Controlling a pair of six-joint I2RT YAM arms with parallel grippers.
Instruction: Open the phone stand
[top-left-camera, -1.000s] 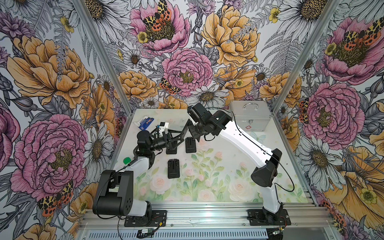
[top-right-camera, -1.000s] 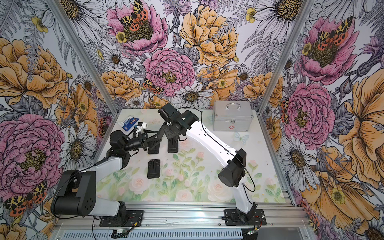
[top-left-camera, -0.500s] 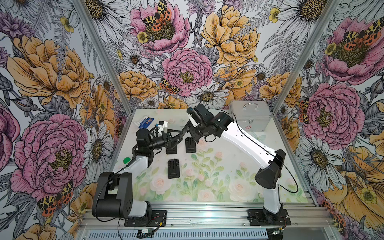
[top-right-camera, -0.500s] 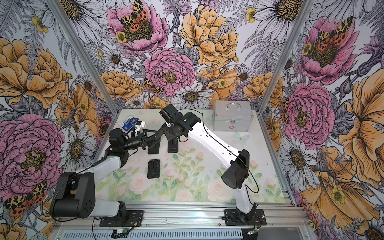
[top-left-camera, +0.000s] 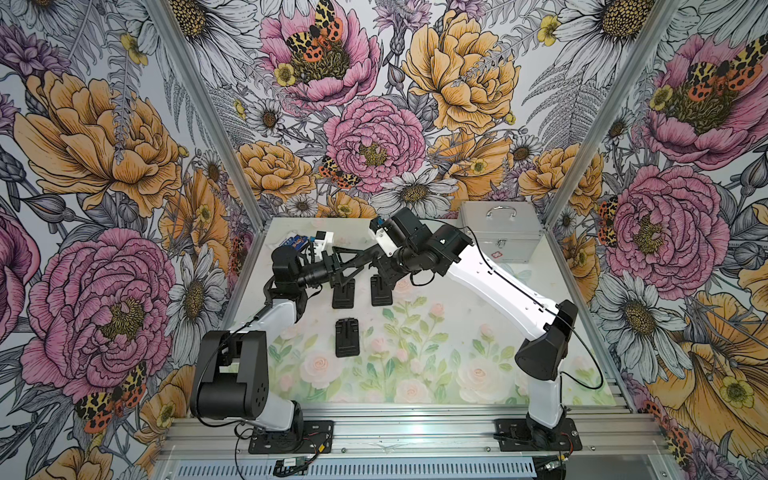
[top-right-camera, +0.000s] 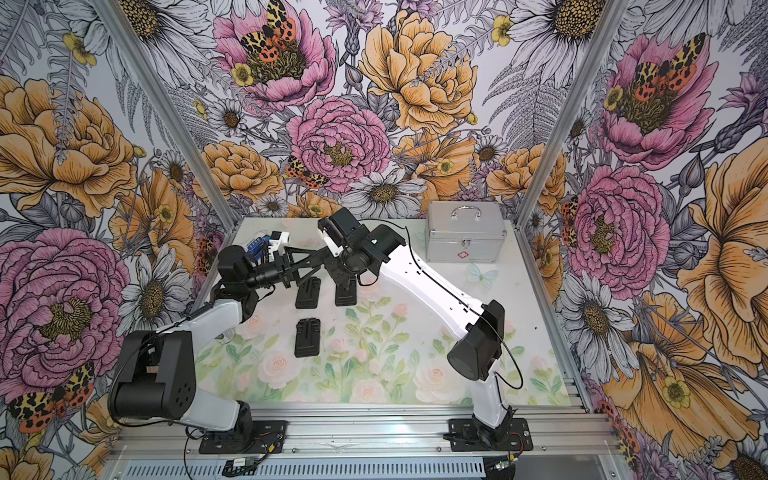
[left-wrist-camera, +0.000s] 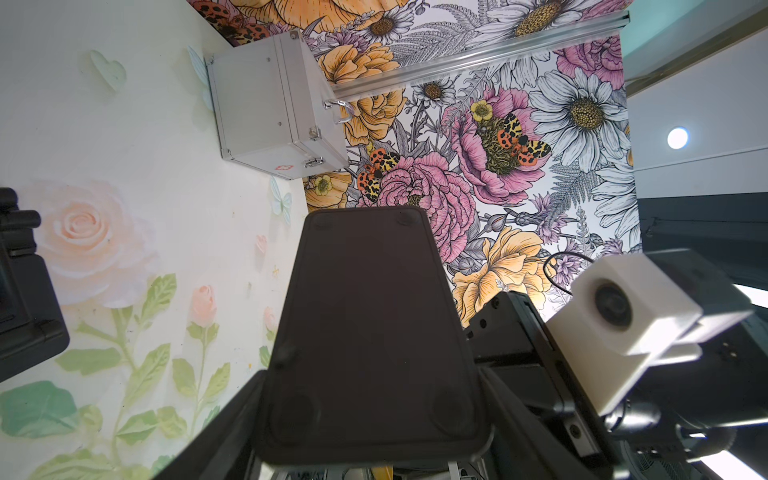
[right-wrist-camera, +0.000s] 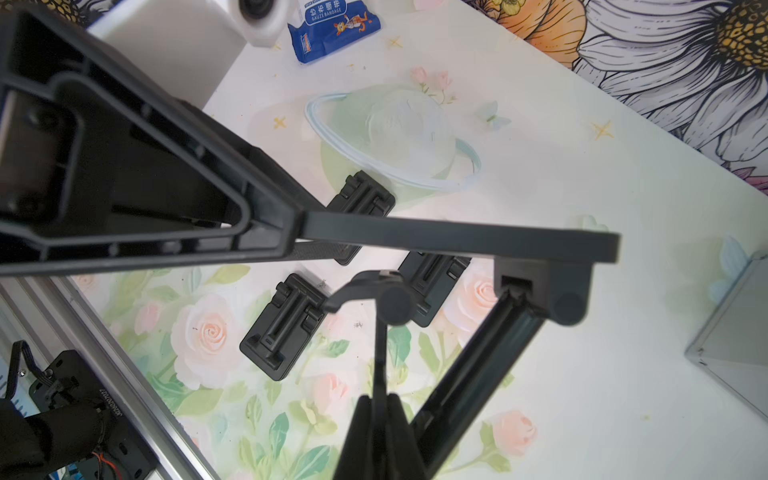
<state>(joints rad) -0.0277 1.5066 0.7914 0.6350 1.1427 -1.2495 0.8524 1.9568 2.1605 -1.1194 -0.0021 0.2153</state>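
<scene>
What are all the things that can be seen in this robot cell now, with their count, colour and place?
held phone stand: one, black, in the air between the two grippers, partly unfolded.
folded phone stands: three, black, flat on the table; two side by side below the grippers, one nearer the arm bases.
metal case: one, silver with a red cross, far right corner of the table.
gauze packet: one, blue, far left of the table.
table: one, pale floral cover.
left gripper: one, black, shut on the stand's flat plate.
right gripper: one, black, shut on a thin arm of that stand.
</scene>
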